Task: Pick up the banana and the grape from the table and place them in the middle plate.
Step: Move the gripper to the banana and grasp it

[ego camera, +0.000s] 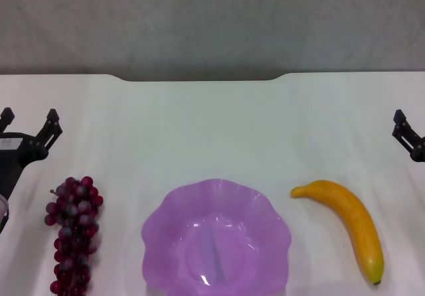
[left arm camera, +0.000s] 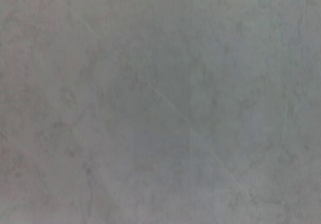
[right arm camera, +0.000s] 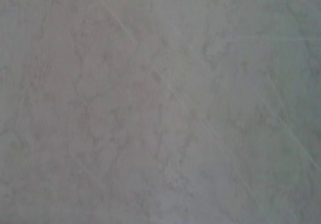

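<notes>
The grape [ego camera: 72, 235] lies on the white surface [ego camera: 212, 130] left of the middle plate [ego camera: 216, 239], just nearer than the left hand [ego camera: 28, 125], whose fingers stand wide. The banana [ego camera: 350, 224] lies right of the plate, nearer than the right hand [ego camera: 406, 134]; its fingers stand wide. The plate holds nothing. Grey wall behind.

Grape [ego camera: 73, 235] left, banana [ego camera: 350, 224] right of empty purple plate [ego camera: 216, 206]; white table [ego camera: 212, 130].
</notes>
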### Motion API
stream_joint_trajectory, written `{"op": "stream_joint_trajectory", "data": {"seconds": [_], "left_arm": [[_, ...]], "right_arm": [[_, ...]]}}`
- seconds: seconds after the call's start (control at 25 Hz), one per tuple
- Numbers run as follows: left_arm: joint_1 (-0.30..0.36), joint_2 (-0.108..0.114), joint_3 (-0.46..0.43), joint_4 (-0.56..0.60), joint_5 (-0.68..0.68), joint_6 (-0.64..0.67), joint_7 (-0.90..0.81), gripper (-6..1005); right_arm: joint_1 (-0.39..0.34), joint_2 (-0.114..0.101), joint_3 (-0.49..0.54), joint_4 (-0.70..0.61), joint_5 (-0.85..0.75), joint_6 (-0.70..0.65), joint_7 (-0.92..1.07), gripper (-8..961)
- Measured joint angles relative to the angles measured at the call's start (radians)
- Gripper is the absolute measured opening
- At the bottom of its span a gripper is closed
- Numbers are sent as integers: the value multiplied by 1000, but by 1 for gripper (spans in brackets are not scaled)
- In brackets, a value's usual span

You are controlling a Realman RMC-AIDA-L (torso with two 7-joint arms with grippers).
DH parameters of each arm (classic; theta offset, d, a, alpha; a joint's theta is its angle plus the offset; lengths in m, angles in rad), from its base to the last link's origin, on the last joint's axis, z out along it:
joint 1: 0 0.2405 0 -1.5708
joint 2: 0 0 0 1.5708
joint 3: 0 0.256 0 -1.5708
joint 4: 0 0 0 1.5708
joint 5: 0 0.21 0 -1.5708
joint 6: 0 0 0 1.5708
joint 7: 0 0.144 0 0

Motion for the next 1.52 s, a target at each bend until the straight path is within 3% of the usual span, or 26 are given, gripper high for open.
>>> {"op": "stream_joint_trajectory", "data": {"seconds": [0.72,0.96,1.04,1.2,1.28,1.32,1.36,1.4,1.52], "left_arm": [[-11,0,0,-1,3,-8,6,878],[-10,4,-1,-5,-1,-8,7,878],[-8,5,-1,-12,-1,-8,8,878],[-14,5,0,-21,0,-9,17,878],[-22,5,0,-18,2,-9,18,878],[-25,5,0,-17,3,-9,18,878],[-26,3,0,-16,7,-9,19,878],[-26,3,0,-16,7,-9,19,879],[-20,2,0,-15,8,-9,20,879]], "right_arm": [[6,1,-1,13,-2,27,-25,868],[-1,-6,-16,96,-9,113,-19,863],[-13,-16,-21,184,-16,196,-23,861],[-102,-90,35,515,-81,516,-40,857],[-163,-112,90,691,-113,681,-66,855],[-198,-111,132,775,-130,770,-91,855],[-249,-95,208,910,-158,949,-143,854],[-249,-95,208,910,-158,949,-143,853],[-268,-76,298,1067,-172,1218,-185,850]]}}
